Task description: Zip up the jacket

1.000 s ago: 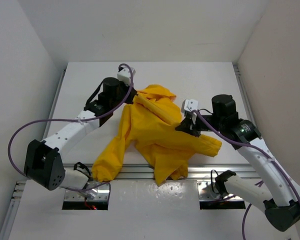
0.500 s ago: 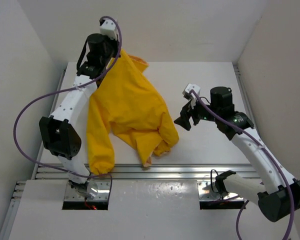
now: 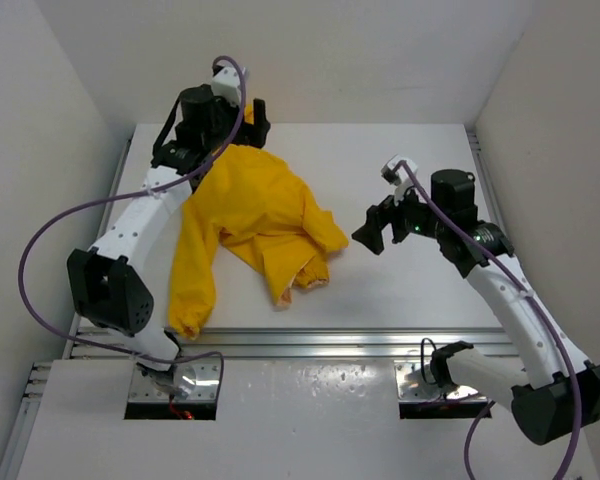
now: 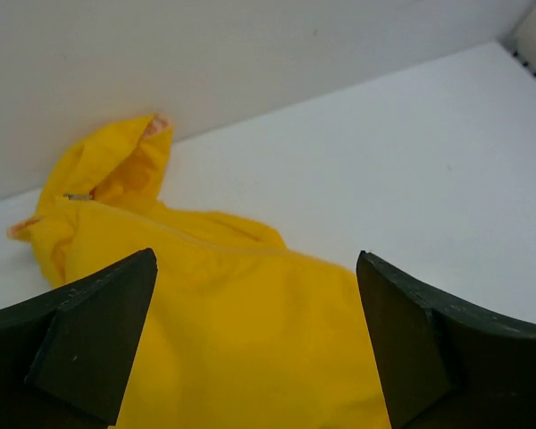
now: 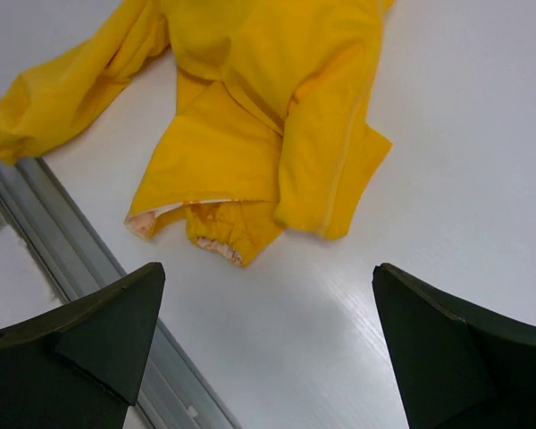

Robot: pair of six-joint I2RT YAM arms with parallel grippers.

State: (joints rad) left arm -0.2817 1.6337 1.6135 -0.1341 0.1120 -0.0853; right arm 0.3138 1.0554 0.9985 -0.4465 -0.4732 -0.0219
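- Yellow jacket [image 3: 245,225] crumpled on bench [image 3: 410,160], lining showing at hem.
- Left gripper [image 3: 254,116] spread, empty, at jacket's far edge; right gripper [image 3: 372,232] spread, empty, right of jacket.
- Best flattened first, exposing both zipper edges.

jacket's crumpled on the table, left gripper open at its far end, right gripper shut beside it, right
No: the right gripper is open, not shut; the right wrist view shows its fingers wide apart with nothing between. The rest holds: crumpled jacket, left gripper open at its far end.
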